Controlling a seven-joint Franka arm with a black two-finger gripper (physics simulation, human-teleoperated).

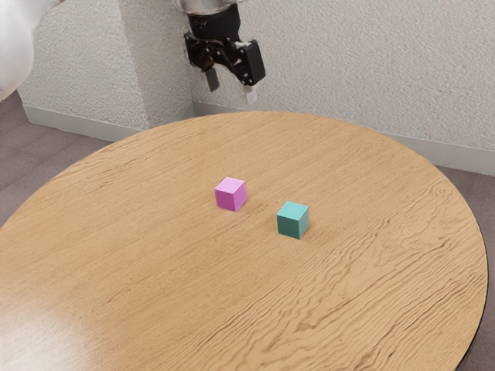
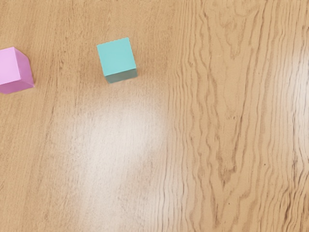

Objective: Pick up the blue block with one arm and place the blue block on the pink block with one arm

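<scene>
The step in hand is the reach for the blue block (image 1: 293, 219). It sits on the table (image 1: 155, 294) near the middle, a little toward the edge at the exterior view's right, and nothing holds it. The pink block (image 1: 230, 193) stands near it but apart, on the side toward the table's far edge, with a strip of bare wood between the two.

To do this well, I judge that the pincer (image 1: 231, 89) should first travel over the blue block and only then come straight down, so that no sideways sweep disturbs either cube. The fingers ought to meet a pair of opposite flat faces, not the corners. In the wrist view the blue block (image 2: 116, 59) looks slightly turned against the wood grain, so a small wrist turn may be wanted. The better pair of faces is probably the one that keeps both fingers clear of the pink block (image 2: 15, 71), lest one nudge it. The descent should end with the pads at mid-height on the sides, short of the wood, and only then should the fingers close.

The pincer hangs high above the table's far edge, well apart from both blocks and pointing downward at a slight tilt. Its two fingers stand wide, with nothing between them. The arm enters from the exterior view's upper left.
</scene>
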